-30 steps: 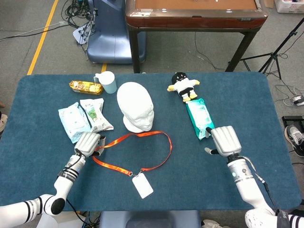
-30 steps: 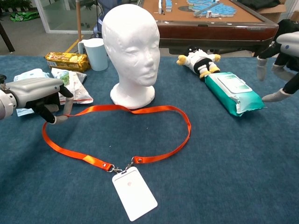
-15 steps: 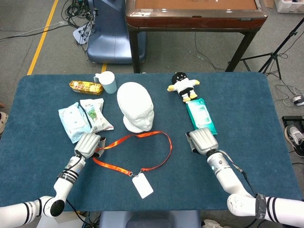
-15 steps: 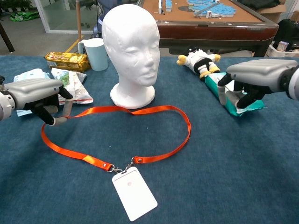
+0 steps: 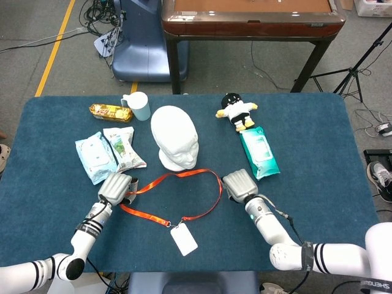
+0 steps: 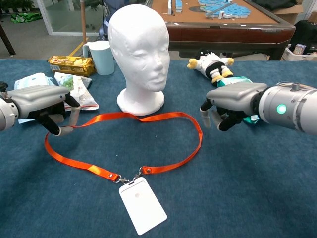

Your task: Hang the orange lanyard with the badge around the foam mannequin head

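The white foam mannequin head (image 5: pixel 175 144) (image 6: pixel 138 49) stands upright mid-table. In front of it the orange lanyard (image 5: pixel 205 174) (image 6: pixel 163 116) lies in a wide loop, with its white badge (image 5: pixel 184 239) (image 6: pixel 142 204) flat on the cloth nearest me. My left hand (image 5: pixel 115 188) (image 6: pixel 42 101) pinches the strap's left end and holds it slightly off the table. My right hand (image 5: pixel 239 184) (image 6: pixel 233 101) hovers just right of the loop's right bend. Its fingers are curled down and apart, holding nothing.
A teal wipes pack (image 5: pixel 258 151) lies behind my right hand, with a plush toy (image 5: pixel 236 111) (image 6: pixel 213 64) beyond it. At the back left are a pale mug (image 5: pixel 138 105) (image 6: pixel 101 57), a yellow snack pack (image 5: pixel 110 111) and two wipe packets (image 5: pixel 95 156).
My right hand has swept left from the teal wipes pack to the right bend of the lanyard. The left hand stays put, still pinching the strap.
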`<state>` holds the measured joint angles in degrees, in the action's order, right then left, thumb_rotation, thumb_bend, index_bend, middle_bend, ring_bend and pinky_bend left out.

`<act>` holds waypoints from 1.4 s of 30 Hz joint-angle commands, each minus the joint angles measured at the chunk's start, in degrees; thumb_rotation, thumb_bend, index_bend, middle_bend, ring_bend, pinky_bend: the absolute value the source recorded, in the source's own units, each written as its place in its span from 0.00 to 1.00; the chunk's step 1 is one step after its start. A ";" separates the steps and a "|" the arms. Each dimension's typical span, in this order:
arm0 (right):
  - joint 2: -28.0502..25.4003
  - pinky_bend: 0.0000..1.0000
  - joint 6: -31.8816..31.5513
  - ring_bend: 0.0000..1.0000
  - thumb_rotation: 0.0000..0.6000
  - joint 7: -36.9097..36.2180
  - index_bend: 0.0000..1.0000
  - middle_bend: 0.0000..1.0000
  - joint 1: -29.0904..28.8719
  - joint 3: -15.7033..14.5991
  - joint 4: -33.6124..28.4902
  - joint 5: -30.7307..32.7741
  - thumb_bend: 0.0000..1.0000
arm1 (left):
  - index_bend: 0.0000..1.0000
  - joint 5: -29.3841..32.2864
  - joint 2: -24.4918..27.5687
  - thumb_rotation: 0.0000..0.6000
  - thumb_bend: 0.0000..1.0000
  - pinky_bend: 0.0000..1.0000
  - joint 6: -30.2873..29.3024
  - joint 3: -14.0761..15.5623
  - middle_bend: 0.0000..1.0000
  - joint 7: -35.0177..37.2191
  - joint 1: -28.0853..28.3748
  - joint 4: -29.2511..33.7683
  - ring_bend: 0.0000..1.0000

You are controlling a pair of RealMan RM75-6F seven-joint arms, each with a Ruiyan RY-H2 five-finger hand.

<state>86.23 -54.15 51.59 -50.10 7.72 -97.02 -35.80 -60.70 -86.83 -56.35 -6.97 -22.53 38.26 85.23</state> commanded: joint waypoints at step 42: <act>5.59 1.00 -3.62 1.00 1.00 -3.98 0.37 0.93 -1.10 -4.46 3.44 -3.64 0.70 | 0.62 -4.14 0.19 1.00 0.40 0.89 -0.74 1.43 1.00 1.65 -0.66 2.98 1.00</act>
<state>91.46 -58.02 47.74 -50.91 2.92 -93.84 -39.70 -64.81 -86.63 -57.06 -5.54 -20.91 37.63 88.24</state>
